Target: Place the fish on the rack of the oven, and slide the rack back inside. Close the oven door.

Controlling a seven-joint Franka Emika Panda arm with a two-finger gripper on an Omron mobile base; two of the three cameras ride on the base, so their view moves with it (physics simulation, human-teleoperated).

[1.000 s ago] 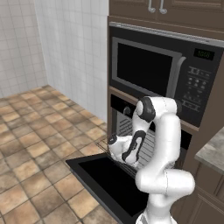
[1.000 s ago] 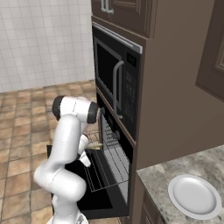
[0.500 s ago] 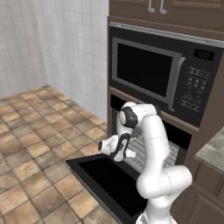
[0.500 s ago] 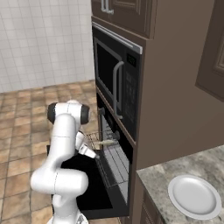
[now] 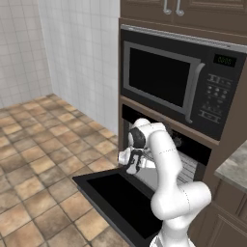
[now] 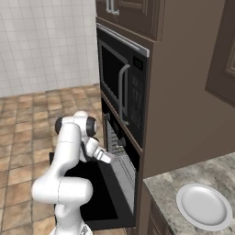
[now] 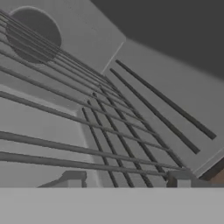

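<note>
The oven (image 5: pixel 179 140) stands open, and its black oven door (image 5: pixel 116 200) lies flat, dropped down in front of it. My gripper (image 5: pixel 130 160) hovers over the door's inner edge at the mouth of the cavity, pointing inward. In the hand view my gripper (image 7: pixel 127 178) is open, its two fingertips (image 7: pixel 74 177) well apart with nothing between them. The silver wire rack (image 7: pixel 109 131) spreads just beyond them over the light grey cavity floor. The rack (image 6: pixel 122 168) sits inside the oven. The fish is out of view.
A black microwave (image 5: pixel 178 82) with a vertical handle is built in above the oven. To the right, a white plate (image 6: pixel 204 207) rests on a stone counter (image 6: pixel 183 193). Tiled floor (image 5: pixel 34 159) lies open to the left of the dropped door.
The arm's upper joints have swung to the left while the hand has stayed at the oven mouth, edging slightly toward the cavity. The door has not moved.
</note>
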